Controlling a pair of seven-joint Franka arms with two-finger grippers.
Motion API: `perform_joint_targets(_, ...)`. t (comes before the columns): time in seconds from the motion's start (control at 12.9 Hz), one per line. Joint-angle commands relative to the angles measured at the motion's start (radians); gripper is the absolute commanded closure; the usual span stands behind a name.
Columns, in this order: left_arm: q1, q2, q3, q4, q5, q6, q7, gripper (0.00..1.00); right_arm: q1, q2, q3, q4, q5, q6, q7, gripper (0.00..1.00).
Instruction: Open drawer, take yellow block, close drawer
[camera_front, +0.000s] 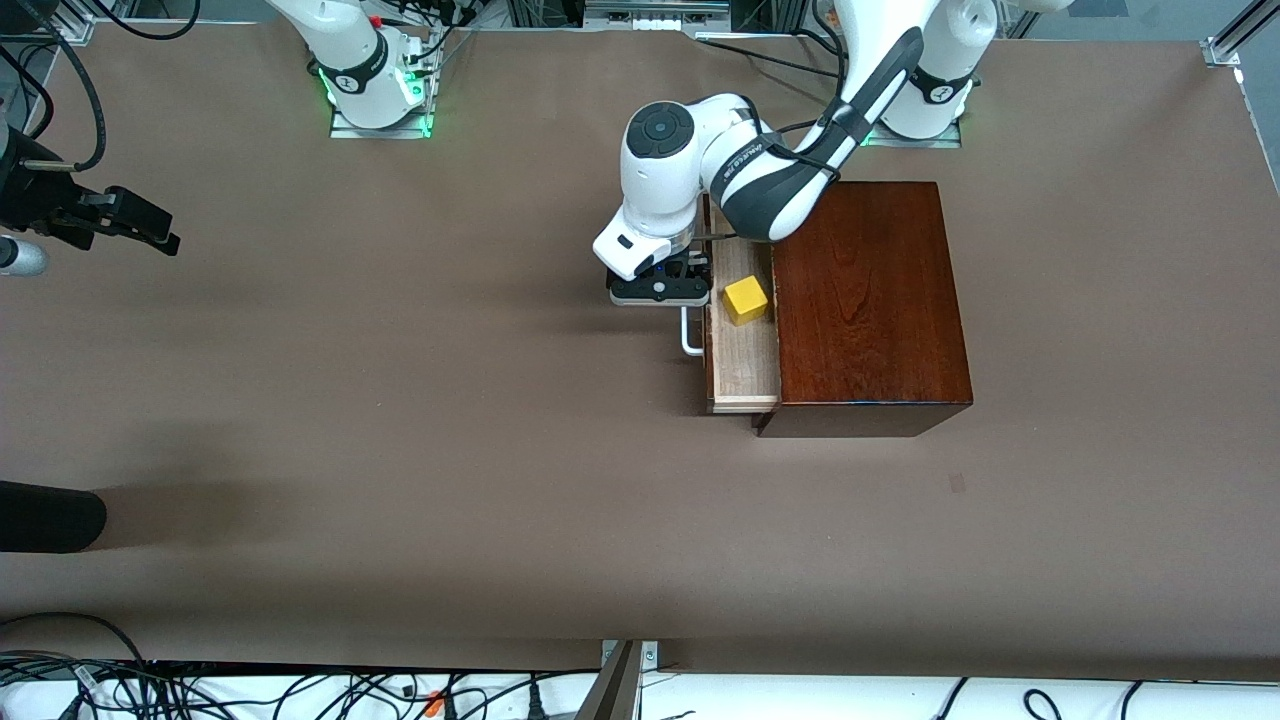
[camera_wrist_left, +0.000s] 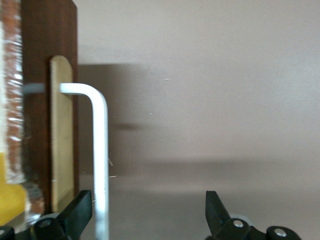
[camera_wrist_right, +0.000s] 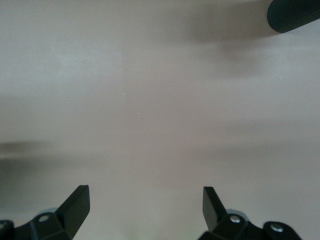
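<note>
there, left gripper straddles drawer handle.

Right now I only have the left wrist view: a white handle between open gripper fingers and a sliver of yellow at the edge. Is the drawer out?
Observer: Yes. The front view shows the drawer standing partly out of the wooden box.
Operator: And the yellow?
Observer: That is the yellow block, lying inside the drawer, about midway along it.
Operator: Where is the other arm?
Observer: The right gripper waits, open, over the table toward the right arm's end.
</note>
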Motion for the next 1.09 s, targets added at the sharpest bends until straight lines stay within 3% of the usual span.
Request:
perform_joint_targets(0.0,0.006,-0.079,-0.002,0.016,-0.019,-0.113,0.033,0.0,-0.014,0.002,0.007,0.017,0.014,-0.014,0.007,0.0)
perform_joint_targets(0.23,0.045,-0.15,-0.005,0.018,-0.023,-0.216,0.099,0.0,-0.014,0.005,0.007,0.017,0.014,-0.006,0.007,0.0)
perform_joint_targets(0.39,0.106,-0.2,0.0,0.042,-0.112,-0.293,0.231,0.0,-0.014,0.001,0.009,0.019,0.02,-0.006,0.015,0.0)
perform_joint_targets(0.54,0.187,-0.228,-0.002,0.103,-0.167,-0.427,0.384,0.0,-0.005,-0.006,0.027,0.027,0.038,-0.015,0.147,0.0)
perform_joint_targets(0.78,0.321,-0.25,-0.003,0.19,-0.22,-0.607,0.61,0.0,-0.003,-0.007,0.133,0.03,0.043,-0.017,0.414,0.0)
perform_joint_targets(1.01,0.468,-0.297,-0.003,0.197,-0.234,-0.702,0.835,0.0,0.008,-0.001,0.269,0.031,0.043,-0.017,0.741,0.0)
